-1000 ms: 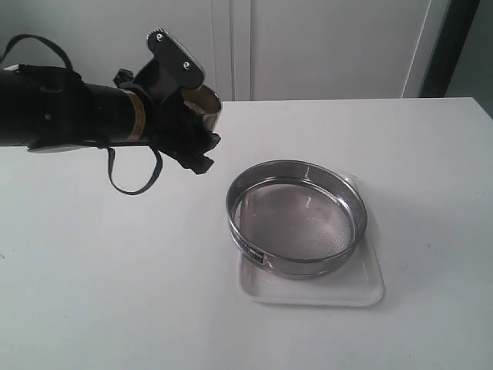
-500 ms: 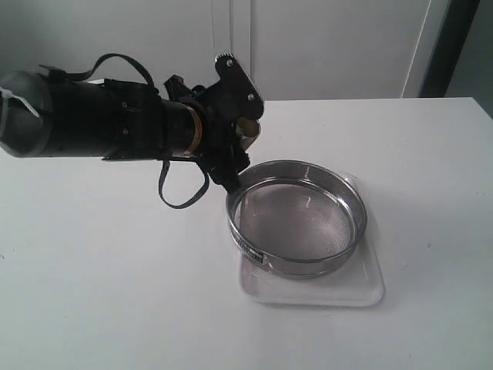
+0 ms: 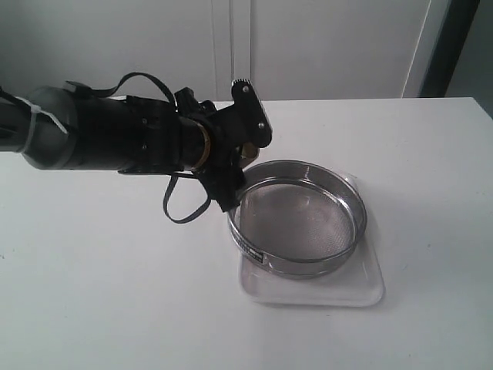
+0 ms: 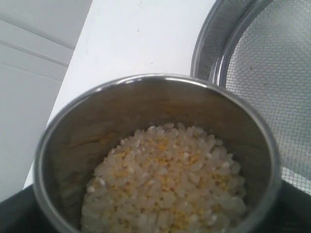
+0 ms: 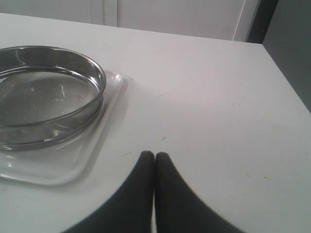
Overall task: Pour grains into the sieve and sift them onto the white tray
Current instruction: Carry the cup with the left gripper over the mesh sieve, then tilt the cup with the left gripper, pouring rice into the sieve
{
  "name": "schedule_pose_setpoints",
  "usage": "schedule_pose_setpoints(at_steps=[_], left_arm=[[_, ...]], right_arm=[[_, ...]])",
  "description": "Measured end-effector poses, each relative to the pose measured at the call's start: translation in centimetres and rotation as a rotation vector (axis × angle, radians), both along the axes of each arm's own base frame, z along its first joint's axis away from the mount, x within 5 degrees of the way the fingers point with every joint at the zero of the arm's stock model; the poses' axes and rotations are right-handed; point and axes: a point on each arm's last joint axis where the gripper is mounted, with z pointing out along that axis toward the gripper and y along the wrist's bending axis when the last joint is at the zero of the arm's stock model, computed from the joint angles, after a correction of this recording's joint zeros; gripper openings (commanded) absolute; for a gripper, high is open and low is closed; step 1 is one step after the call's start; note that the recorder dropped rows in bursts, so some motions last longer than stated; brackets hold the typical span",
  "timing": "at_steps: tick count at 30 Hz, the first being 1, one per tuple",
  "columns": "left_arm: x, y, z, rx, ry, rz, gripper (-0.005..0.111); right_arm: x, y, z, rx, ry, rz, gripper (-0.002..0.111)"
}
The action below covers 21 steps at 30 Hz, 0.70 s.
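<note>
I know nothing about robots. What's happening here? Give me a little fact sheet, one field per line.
Left jaws: shut on the steel cup
Cup contents: grains, yellow and whitish, none poured yet
Cup position: at the rim of the sieve
Sieve state: sits on the white tray, mesh bare
Right jaws: shut, holding nothing, over the table beside the tray

Sieve (image 3: 296, 218) on tray (image 3: 362, 289), well short of tabletop's (image 3: 115, 293) far edge.
Grains (image 4: 165, 179) in cup (image 4: 146, 97), beside sieve's far-left rim.
</note>
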Motion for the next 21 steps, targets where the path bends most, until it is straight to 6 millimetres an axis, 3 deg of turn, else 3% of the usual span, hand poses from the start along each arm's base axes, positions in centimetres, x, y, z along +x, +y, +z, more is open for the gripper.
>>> schedule_pose_setpoints(at_steps=[5, 12, 21], left_arm=[[-0.3, -0.7, -0.5, 0.062, -0.016, -0.003, 0.0], [-0.4, -2.9, 0.3, 0.133, -0.073, -0.016, 0.0], [-1.0, -4.1, -1.3, 0.312, -0.095, -0.043, 0.0]], right_arm=[[0.0, 0.0, 0.0, 0.0, 0.0, 0.0, 0.0], [0.0, 0.0, 0.0, 0.0, 0.0, 0.0, 0.0], [0.0, 0.0, 0.0, 0.0, 0.0, 0.0, 0.0]])
